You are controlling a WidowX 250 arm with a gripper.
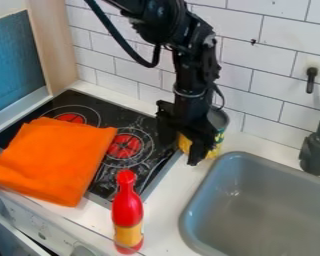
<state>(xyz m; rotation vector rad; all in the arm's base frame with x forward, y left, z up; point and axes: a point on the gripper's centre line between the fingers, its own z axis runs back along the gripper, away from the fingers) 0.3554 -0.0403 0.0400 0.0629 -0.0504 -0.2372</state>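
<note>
One gripper (181,154) hangs over the counter (166,215) between stovetop and sink, its two jaws spread well apart; one can (219,119) of grey metal with a yellow label stands right behind them, partly hidden, and whether they touch it I cannot tell. Two round red burners (124,146) show on the glossy black stovetop (147,172), under one soft orange cloth (52,157) cut off at left, near one smooth red bottle (127,207). One grey rounded sink (256,159) and one black faucet (316,152) run out of view
</note>
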